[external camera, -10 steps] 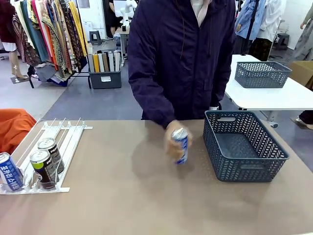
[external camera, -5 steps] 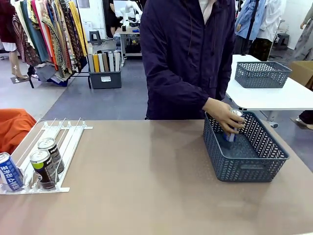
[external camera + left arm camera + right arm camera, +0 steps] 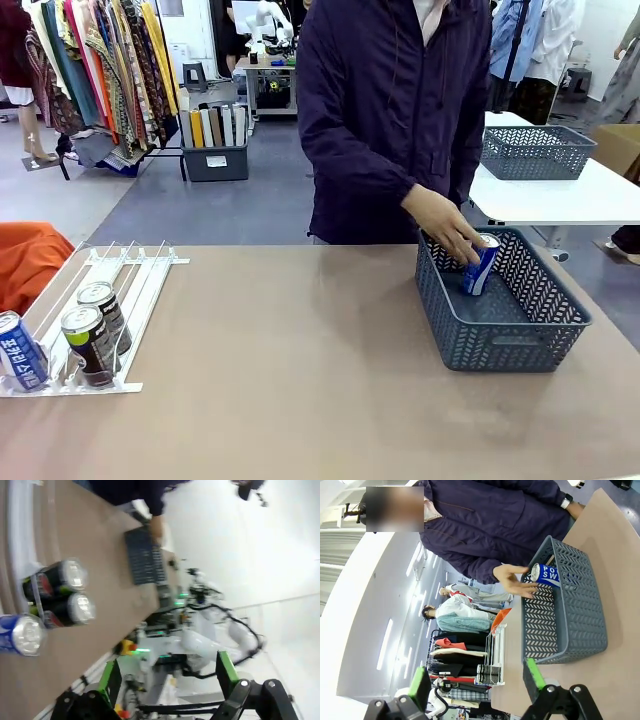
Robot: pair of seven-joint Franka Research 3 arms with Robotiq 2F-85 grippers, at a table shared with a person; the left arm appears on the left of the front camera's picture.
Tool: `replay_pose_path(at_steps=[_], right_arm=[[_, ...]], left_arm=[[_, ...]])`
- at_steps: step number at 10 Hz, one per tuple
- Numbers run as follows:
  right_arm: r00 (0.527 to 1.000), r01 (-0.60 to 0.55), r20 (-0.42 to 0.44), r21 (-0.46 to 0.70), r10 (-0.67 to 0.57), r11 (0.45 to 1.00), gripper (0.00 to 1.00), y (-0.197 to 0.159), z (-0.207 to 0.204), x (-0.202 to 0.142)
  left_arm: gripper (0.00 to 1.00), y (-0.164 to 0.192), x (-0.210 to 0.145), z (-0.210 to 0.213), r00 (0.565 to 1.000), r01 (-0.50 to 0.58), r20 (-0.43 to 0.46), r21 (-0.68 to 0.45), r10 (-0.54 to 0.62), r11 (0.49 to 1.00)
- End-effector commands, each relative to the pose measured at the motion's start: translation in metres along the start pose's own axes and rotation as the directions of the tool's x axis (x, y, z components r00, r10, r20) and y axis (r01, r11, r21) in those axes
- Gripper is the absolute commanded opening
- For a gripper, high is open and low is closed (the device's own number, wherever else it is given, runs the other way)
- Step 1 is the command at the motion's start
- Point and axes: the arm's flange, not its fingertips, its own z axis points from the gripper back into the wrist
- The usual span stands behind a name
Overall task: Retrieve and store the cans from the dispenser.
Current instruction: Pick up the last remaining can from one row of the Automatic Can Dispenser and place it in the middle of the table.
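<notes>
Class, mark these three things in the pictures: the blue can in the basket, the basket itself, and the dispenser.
blue can (image 3: 481,267): front view, on its blue side.
basket (image 3: 500,345): front view, on its near lattice wall.
dispenser (image 3: 128,260): front view, on the bare white rails at its far end.

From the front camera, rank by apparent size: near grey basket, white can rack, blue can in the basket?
Tied first: grey basket and white rack, about alike, so unranked.
Last: blue can, clearly smallest.
</notes>
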Motion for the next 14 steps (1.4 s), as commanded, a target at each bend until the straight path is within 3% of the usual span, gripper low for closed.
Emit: replay_pose_path(at_steps=[1,3,4,7,11,14], right_arm=[[1.000,0.005,0.003,0.006,-0.005,1.000,1.00,0.005,0.000,0.003],[1.000,0.005,0.003,0.006,-0.005,1.000,1.00,0.005,0.000,0.003],[1.000,0.005,0.003,0.006,-0.005,1.000,1.00,0.005,0.000,0.003],[1.000,0.005,0.003,0.006,-0.005,1.000,1.00,0.005,0.000,0.003],[1.000,0.005,0.003,0.006,-0.005,1.000,1.00,0.005,0.000,0.003],[1.000,0.005,0.003,0.006,-0.005,1.000,1.00,0.005,0.000,0.003]], left_arm=[[1.00,-0.010,-0.012,-0.027,0.996,0.037,0.056,0.379,-0.063,0.925],[1.00,-0.031,-0.020,-0.051,0.992,-0.001,0.102,0.592,-0.073,0.806],[1.00,-0.033,-0.022,-0.064,0.996,-0.022,0.075,0.688,-0.041,0.725],[1.00,-0.027,-0.022,-0.111,0.995,-0.011,0.063,0.849,-0.081,0.528],[1.00,-0.018,-0.013,-0.129,0.987,-0.079,0.123,0.932,-0.104,0.355],[1.00,-0.010,-0.011,-0.135,0.988,-0.108,0.134,0.950,-0.070,0.292]])
